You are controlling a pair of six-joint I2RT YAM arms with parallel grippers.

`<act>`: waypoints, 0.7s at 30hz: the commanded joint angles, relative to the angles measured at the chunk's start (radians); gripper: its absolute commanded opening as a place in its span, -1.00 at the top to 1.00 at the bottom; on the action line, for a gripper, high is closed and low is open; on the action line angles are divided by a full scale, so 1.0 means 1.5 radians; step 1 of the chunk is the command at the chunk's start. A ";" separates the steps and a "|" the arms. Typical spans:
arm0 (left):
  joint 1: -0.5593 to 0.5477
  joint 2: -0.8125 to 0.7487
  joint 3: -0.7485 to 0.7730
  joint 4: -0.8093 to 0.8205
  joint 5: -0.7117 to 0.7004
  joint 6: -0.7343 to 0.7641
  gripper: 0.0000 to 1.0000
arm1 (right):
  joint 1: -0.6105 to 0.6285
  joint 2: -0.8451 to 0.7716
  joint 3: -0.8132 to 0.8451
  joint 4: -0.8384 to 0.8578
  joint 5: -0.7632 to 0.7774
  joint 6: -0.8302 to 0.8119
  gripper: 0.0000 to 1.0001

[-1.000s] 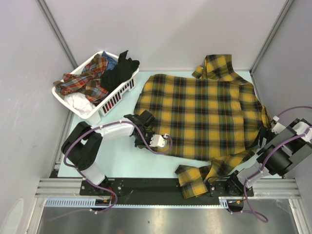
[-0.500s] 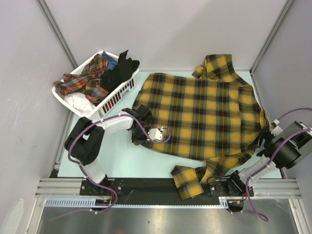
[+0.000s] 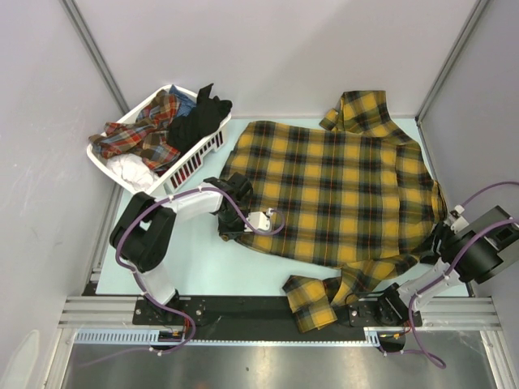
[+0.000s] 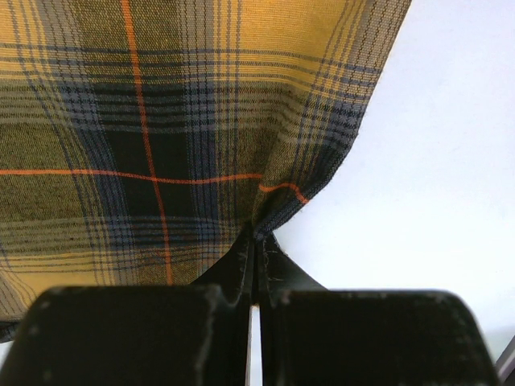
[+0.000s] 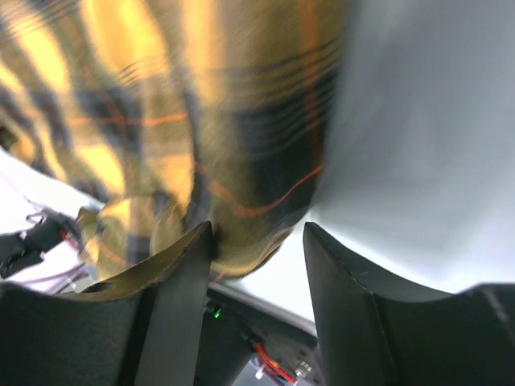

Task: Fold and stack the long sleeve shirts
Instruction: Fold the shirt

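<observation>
Both arms have slid the yellow plaid shirt [image 3: 340, 194] sideways to lay it flat, the left gripper [image 4: 256, 241] pinching its hem tight, the right gripper [image 5: 257, 241] open around its edge.

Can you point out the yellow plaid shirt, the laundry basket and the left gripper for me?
Shirt [image 3: 340, 194], top view, middle of its back.
Basket [image 3: 197, 158], top view, slatted front wall.
Left gripper [image 4: 256, 241], left wrist view, fingertips pinching the shirt's edge.

Left gripper [image 4: 254, 241] is pinched closed, arm bent inward; right gripper [image 5: 257, 241] is spread apart, arm low.
</observation>
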 commanded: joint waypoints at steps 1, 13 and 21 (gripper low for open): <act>0.012 0.004 -0.010 -0.007 -0.029 0.003 1.00 | -0.030 -0.056 0.027 -0.068 -0.047 -0.080 0.04; 0.015 0.001 -0.006 -0.008 -0.031 0.013 1.00 | -0.015 -0.095 -0.094 0.074 0.055 -0.008 0.48; 0.022 0.002 -0.007 -0.010 -0.030 0.021 1.00 | -0.026 -0.134 -0.075 0.053 0.030 -0.027 0.41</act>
